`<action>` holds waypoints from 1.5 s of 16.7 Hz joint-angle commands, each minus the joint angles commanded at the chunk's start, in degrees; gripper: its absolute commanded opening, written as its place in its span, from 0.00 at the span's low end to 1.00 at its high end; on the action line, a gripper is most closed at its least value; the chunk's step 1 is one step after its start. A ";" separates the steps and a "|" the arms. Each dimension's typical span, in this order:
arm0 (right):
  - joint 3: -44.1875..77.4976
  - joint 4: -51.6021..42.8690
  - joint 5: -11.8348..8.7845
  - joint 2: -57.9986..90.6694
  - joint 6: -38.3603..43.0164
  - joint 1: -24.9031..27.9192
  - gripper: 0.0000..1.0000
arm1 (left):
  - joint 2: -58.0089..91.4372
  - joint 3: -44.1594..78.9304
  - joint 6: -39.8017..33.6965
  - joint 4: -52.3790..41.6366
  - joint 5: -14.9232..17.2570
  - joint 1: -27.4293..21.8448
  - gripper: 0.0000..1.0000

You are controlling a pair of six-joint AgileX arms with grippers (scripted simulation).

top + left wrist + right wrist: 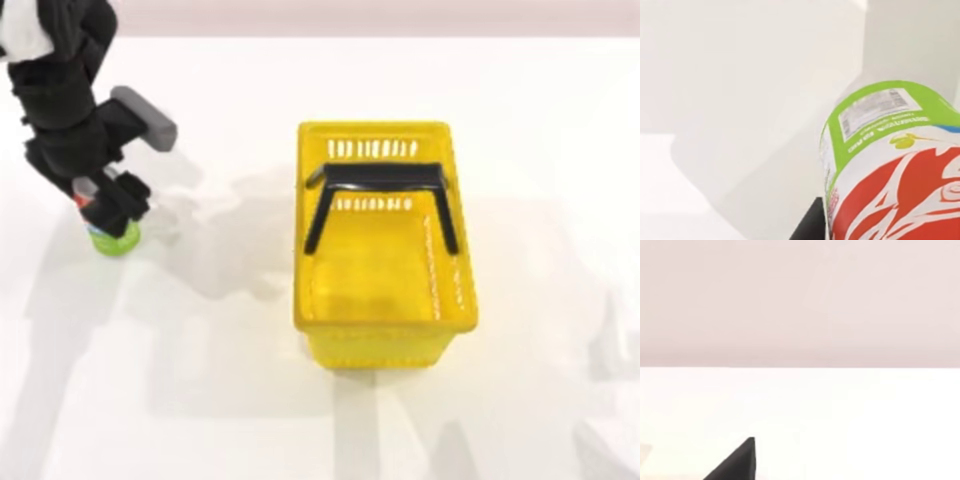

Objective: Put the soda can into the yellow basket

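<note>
The can [113, 238] stands well left of the basket [385, 325], its long axis roughly upright, green end down on the white table [230, 400]; the left gripper [108, 208] holds its red upper part; the right gripper's state I cannot tell; a pale wall lies beyond.

White table, pale wall, a corner of my right gripper

A dark wedge of my right gripper [737, 462] pokes in over the bare white table [850, 420]; beyond its far edge rises a plain pinkish wall [800, 300].
</note>
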 joint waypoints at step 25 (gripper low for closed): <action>0.00 0.00 0.00 0.00 0.00 0.00 1.00 | 0.44 -5.22 -13.61 38.98 28.88 -4.19 0.00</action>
